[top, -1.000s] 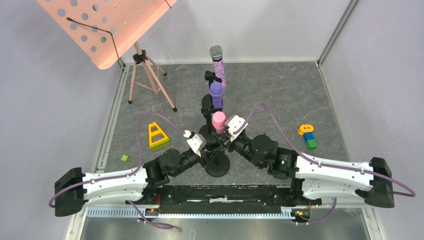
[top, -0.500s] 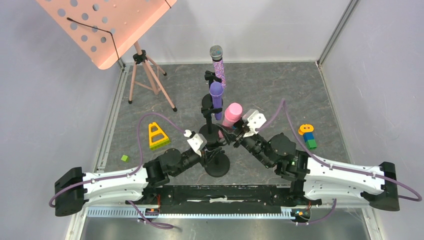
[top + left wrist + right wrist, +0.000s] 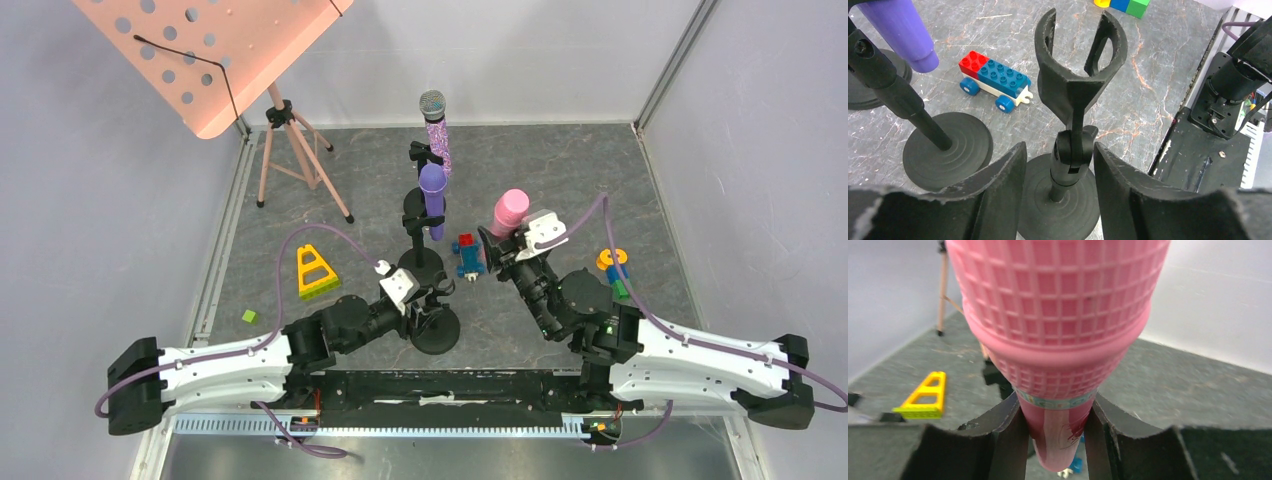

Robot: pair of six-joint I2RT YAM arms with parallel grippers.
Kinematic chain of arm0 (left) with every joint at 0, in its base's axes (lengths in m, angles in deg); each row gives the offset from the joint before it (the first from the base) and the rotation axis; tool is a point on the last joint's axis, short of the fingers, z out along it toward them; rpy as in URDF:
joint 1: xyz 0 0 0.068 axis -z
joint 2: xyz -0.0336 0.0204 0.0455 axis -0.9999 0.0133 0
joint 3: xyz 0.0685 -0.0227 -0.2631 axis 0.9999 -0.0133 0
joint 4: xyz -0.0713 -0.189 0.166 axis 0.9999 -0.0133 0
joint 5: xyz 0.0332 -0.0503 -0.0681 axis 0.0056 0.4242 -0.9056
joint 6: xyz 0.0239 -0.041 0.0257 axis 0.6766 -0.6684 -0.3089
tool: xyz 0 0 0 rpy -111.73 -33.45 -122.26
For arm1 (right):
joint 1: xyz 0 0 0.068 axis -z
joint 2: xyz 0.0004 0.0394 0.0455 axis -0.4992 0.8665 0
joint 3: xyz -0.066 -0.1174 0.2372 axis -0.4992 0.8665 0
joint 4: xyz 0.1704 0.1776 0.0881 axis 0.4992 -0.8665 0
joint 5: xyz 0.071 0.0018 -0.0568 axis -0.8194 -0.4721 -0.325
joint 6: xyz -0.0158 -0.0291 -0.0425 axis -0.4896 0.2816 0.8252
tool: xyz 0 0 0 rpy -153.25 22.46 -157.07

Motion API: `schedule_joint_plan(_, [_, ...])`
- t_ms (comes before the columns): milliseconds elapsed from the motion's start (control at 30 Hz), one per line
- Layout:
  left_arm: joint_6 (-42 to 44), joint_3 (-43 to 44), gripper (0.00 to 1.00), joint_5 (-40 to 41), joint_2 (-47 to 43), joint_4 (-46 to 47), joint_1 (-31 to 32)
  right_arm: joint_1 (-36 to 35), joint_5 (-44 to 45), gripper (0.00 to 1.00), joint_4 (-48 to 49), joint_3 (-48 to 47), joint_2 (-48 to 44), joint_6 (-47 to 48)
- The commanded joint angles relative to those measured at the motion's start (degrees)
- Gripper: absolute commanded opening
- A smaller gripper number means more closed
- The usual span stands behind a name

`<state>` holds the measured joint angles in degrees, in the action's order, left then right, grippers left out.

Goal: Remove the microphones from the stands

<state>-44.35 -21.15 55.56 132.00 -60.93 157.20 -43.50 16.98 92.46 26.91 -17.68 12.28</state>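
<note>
Above grey table [image 3: 560, 170]: pink microphone [image 3: 509, 212], on stand [image 3: 434, 315] earlier, now off.

L arm [image 3: 230, 360] low, fingers [image 3: 998, 185] parted; R arm [image 3: 690, 350] stretched fwd, fingers [image 3: 1003, 440] clamped.

No text, brand, number or sign can be read anywhere; the pale band [image 3: 1055, 401] under the head of the pink microphone [image 3: 1058, 315] carries small coloured marks, too blurred to make out as letters.
</note>
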Motion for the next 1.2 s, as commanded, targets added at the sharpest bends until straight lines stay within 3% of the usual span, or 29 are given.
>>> schedule_joint_plan(0, [-1.7,3.4,0.6,-0.2,-2.3,-4.0,-0.1,1.5,10.3,0.09,-9.4,-0.8,-0.2,-2.5])
schedule_joint_plan(300, [-5.2,4.2,0.99,-0.3,-13.1,-10.7,-0.1,18.5,-3.5,0.09,-29.0,-0.8,1.5,-15.8])
schedule_joint_plan(467, [-7.1,3.8,1.0,2.0,-20.6,-15.3,-0.2,34.2,-24.9,0.11,-37.4,-0.9,7.6,-16.6])
schedule_joint_plan(667, [-7.5,3.9,1.0,5.0,-26.3,-18.8,-0.2,50.4,-50.3,0.11,-38.0,3.4,14.5,-15.3])
schedule_joint_plan(733, [-7.4,4.0,1.0,5.6,-27.1,-21.1,-0.1,54.2,-54.3,0.13,-37.9,4.4,17.2,-15.0])
schedule_joint_plan(1167, [-8.9,4.1,1.0,5.8,-25.6,-22.9,-0.1,66.9,-53.7,0.22,-35.2,10.8,23.8,-11.4])
